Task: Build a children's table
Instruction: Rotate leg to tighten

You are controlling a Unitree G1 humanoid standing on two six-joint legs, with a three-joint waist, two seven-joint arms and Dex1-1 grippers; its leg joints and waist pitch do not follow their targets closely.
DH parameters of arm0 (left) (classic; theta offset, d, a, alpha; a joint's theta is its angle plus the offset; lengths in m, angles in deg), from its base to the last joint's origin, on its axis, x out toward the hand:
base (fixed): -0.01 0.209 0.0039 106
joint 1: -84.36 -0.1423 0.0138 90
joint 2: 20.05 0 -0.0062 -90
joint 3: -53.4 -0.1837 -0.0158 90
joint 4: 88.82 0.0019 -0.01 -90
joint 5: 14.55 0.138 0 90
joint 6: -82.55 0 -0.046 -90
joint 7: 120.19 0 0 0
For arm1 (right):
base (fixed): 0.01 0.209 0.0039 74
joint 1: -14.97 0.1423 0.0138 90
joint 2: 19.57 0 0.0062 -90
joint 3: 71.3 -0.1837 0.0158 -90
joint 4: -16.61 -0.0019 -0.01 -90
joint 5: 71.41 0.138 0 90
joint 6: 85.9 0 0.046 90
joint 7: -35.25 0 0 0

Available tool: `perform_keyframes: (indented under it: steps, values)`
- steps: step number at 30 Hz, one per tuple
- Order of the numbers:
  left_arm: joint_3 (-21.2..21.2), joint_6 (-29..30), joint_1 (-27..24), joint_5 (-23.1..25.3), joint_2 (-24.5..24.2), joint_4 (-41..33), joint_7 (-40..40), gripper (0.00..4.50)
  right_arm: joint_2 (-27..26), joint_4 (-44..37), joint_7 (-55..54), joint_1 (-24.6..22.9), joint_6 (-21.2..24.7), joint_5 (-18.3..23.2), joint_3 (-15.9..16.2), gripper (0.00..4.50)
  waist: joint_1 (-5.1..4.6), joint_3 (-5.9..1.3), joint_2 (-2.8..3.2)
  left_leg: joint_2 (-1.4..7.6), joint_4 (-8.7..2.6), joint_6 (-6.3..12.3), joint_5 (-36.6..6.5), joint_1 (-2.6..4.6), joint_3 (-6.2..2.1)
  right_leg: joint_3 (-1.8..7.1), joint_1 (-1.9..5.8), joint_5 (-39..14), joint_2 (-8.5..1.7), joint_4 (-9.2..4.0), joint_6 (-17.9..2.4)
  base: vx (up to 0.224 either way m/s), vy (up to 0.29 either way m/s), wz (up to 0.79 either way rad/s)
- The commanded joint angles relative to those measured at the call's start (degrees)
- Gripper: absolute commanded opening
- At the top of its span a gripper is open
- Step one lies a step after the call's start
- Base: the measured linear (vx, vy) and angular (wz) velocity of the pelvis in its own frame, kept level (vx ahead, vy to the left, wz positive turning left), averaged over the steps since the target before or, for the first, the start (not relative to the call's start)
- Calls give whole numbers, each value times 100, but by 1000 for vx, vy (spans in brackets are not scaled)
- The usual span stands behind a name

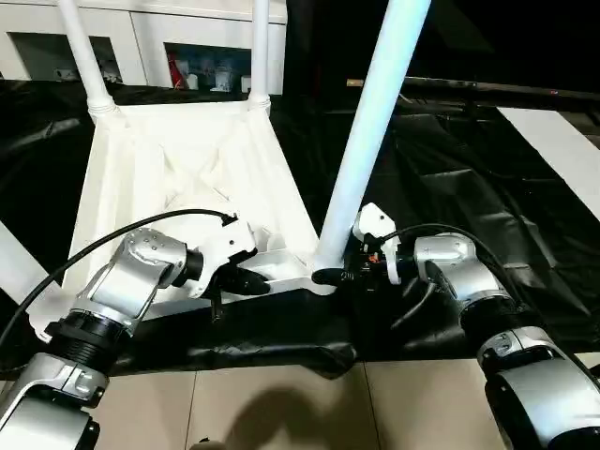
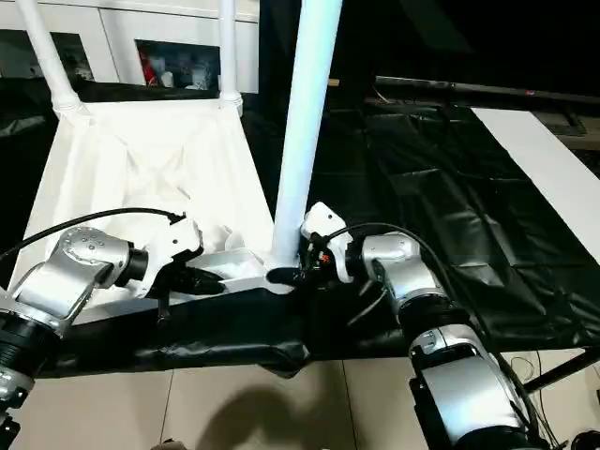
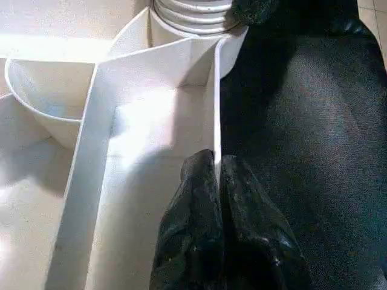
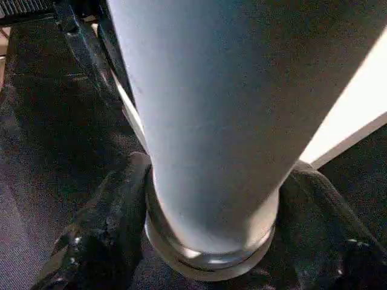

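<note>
The children's table lies upside down on black cloth, the ribbed underside of its white tabletop (image 1: 187, 150) facing up. Two white legs (image 1: 84, 52) (image 1: 260, 47) stand in the far corner sockets. A third leg (image 1: 370, 122) rises from the near right socket. My left gripper (image 1: 258, 281) is shut on the thin near rim wall of the tabletop (image 3: 216, 172), close to that socket. My right gripper (image 1: 328, 275) wraps the base of the near right leg (image 4: 211, 121), one black finger (image 4: 115, 211) pressed on each side.
Black cloth (image 1: 469, 187) covers the work surface, and its front edge drops to a tiled floor (image 1: 281, 403). A white glass-door cabinet (image 1: 187, 47) stands behind. A white board (image 1: 562, 150) lies at the far right. Black cables loop over both forearms.
</note>
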Motion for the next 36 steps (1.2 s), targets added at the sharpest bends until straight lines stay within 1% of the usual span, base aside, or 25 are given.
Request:
perform_keyframes:
  steps: [1,3,5,7,8,9,10,11,12,13,15,16,17,18,20,21,25,26,30,31,32,33,34,35,36]
  values:
    - [-405,76,-146,85,4,132,-274,0,24,-20,-73,-44,65,-14,-10,273,-2,-369,123,-39,-306,175,-818,31,77,228,354,152,-258,-318,-1514,0,0,0]
    - [-407,92,-141,131,11,174,-200,0,-18,42,-256,-58,83,-26,-58,268,-3,-371,143,-43,-307,154,-831,34,74,226,353,184,-257,-315,-1530,0,0,0]
    - [-270,132,-74,167,204,338,220,0,-203,325,-1115,9,127,-29,-268,268,-30,-344,123,-44,-323,103,-934,37,80,234,331,42,-258,-334,-1527,0,0,0]
    - [-49,203,35,170,532,572,830,0,-446,633,-2162,92,239,9,-515,266,-47,-297,84,-50,-364,-48,-1324,58,68,235,319,-750,-278,-413,-1384,0,0,0]
    - [-49,203,35,170,532,572,830,0,-446,633,-2162,92,239,9,-515,266,-46,-284,105,-51,-379,-143,-1581,90,51,234,306,-1405,-299,-479,-1208,-52,-3,-3]
    - [56,238,85,166,683,675,1113,0,-551,740,-2560,122,303,48,-616,266,-51,-299,92,-40,-375,-167,-1621,99,45,239,309,-1571,-315,-491,-1149,-52,-3,-3]
    - [195,299,157,153,858,810,1465,0,-655,835,-2942,156,364,91,-713,266,-75,-292,60,-41,-381,-181,-1595,71,47,243,300,-1697,-307,-509,-1061,0,0,0]
    - [195,299,157,153,858,810,1465,0,-655,835,-2942,156,364,91,-713,266,-64,-290,80,-44,-384,-170,-1649,86,39,237,274,-1843,-305,-529,-988,0,0,0]
    - [229,315,178,152,905,847,1564,0,-692,859,-3078,169,389,109,-747,266,-57,-300,80,-39,-377,-156,-1674,93,35,234,270,-1877,-314,-534,-969,0,0,0]
    - [401,395,288,149,1147,1039,2069,0,-885,982,-3786,238,518,201,-922,265,-80,-283,75,-49,-376,-152,-1648,70,48,245,250,-1880,-300,-533,-944,0,0,0]
    - [678,437,578,152,1646,1533,3049,0,-1311,1188,-5170,398,717,382,-1238,265,-84,-298,116,-51,-369,-227,-1729,133,42,239,202,-1956,-290,-547,-897,0,0,0]
    - [703,424,611,153,1699,1592,3154,0,-1359,1206,-5308,416,733,405,-1272,265,-95,-310,95,-61,-369,-262,-1726,126,40,241,205,-1870,-278,-532,-866,0,0,0]
    - [775,257,773,200,1932,1880,3656,0,-1581,1268,-5814,497,733,444,-1350,265,-90,-305,91,-72,-372,-262,-1717,111,43,234,198,-1860,-268,-546,-796,0,0,0]
    - [775,257,773,200,1932,1880,3656,0,-1581,1268,-5814,497,733,444,-1350,265,-73,-309,84,-70,-367,-245,-1734,125,50,233,190,-1849,-269,-555,-770,0,0,0]
    - [754,122,873,248,2047,2051,3864,0,-1712,1264,-5748,540,545,353,-1252,265,-33,-321,75,-83,-365,-122,-1593,57,50,236,230,-1721,-285,-547,-698,0,0,0]
    - [704,105,910,301,2068,2104,3869,0,-1750,1253,-5608,548,392,270,-1184,265,-26,-324,76,-83,-358,-99,-1542,60,59,240,223,-1638,-281,-545,-699,0,0,0]
    - [552,229,905,407,2019,2079,3577,0,-1719,1168,-4847,528,132,296,-1159,265,-4,-337,85,-79,-343,23,-1237,14,67,239,275,-1074,-281,-480,-852,0,0,0]
    - [544,236,905,417,2017,2082,3561,0,-1716,1166,-4809,530,117,302,-1164,321,-4,-334,89,-80,-340,51,-1208,12,73,239,274,-1032,-280,-478,-889,0,0,0]
    - [311,199,846,496,1741,1990,2945,0,-1348,853,-3612,462,0,384,-1080,341,-10,-316,74,-78,-358,142,-1287,-20,59,221,302,-1218,-288,-506,-885,0,0,0]
    - [307,200,846,496,1736,1989,2934,0,-1339,849,-3598,462,1,382,-1076,357,-43,-312,64,-81,-369,136,-1265,-76,38,207,344,-1392,-302,-505,-826,0,0,0]
    - [280,207,839,499,1700,1976,2851,0,-1273,817,-3492,463,4,366,-1046,357,-70,-316,63,-83,-377,93,-1196,-95,24,199,359,-1467,-307,-505,-791,0,0,0]
    - [207,186,799,477,1595,1914,2606,0,-1082,690,-3070,438,56,353,-928,380,-78,-318,73,-75,-376,84,-1212,-79,21,200,345,-1487,-312,-510,-799,0,0,0]
    - [158,169,774,461,1526,1877,2443,0,-951,604,-2783,421,95,348,-845,380,-107,-310,48,-74,-362,127,-1276,-47,36,208,311,-1518,-297,-523,-834,0,0,0]
    - [71,35,709,422,1409,1751,2120,0,-756,475,-2375,377,99,318,-714,386,-95,-311,58,-67,-356,146,-1314,-21,34,208,300,-1528,-307,-532,-869,0,0,0]
    - [15,-68,666,397,1337,1667,1911,0,-637,396,-2125,347,95,297,-631,386,-98,-305,-10,-63,-348,221,-1245,-58,33,207,332,-1511,-318,-515,-901,0,0,0]
